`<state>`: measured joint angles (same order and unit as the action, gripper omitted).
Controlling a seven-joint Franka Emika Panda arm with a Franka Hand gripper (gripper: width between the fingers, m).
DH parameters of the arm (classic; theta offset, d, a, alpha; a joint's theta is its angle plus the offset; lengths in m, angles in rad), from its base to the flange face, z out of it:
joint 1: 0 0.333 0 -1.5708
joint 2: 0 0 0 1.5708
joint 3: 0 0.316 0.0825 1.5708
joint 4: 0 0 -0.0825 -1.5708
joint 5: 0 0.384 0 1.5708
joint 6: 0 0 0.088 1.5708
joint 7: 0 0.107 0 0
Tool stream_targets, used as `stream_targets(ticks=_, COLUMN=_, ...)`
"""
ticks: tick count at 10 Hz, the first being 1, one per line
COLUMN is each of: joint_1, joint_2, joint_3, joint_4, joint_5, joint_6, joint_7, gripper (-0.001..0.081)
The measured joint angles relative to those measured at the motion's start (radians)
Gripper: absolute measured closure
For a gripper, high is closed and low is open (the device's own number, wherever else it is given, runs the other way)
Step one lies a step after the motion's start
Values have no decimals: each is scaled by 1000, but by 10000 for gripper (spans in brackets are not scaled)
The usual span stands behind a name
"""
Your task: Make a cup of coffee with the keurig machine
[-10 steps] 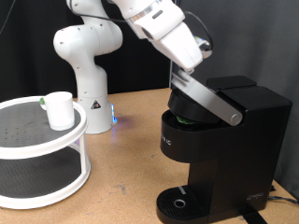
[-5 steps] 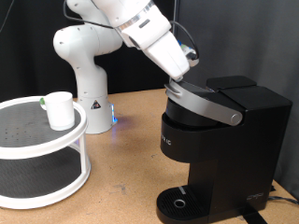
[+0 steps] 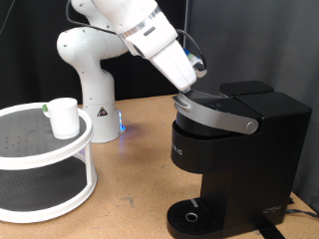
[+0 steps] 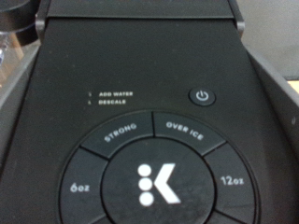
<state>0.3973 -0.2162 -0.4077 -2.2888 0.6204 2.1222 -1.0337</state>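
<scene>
The keurig machine [image 3: 239,149] stands at the exterior view's right, black, with its grey handle band [image 3: 214,115] lowered almost flat on the body. My gripper [image 3: 193,76] sits at the left end of the lid, touching or just above the handle. The wrist view is filled by the lid's top [image 4: 149,84] with the power button [image 4: 204,96] and the round K button panel [image 4: 148,183]; my fingers do not show there. The white cup [image 3: 63,117] stands upright on the top shelf of a white round stand [image 3: 30,149] at the left, far from my gripper.
The round drip tray [image 3: 191,216] at the machine's foot has nothing on it. The white robot base [image 3: 92,70] stands behind the stand. A wooden tabletop [image 3: 135,169] lies between the stand and the machine.
The machine's lid has swung down from raised and tilted to nearly shut. My gripper has moved down and to the exterior view's left with it.
</scene>
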Motion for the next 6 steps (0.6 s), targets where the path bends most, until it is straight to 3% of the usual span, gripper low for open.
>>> stream_targets(ticks=6, joint_1=0, joint_2=2, joint_3=4, joint_4=-34, joint_5=-27, joint_6=51, joint_7=0, gripper=806)
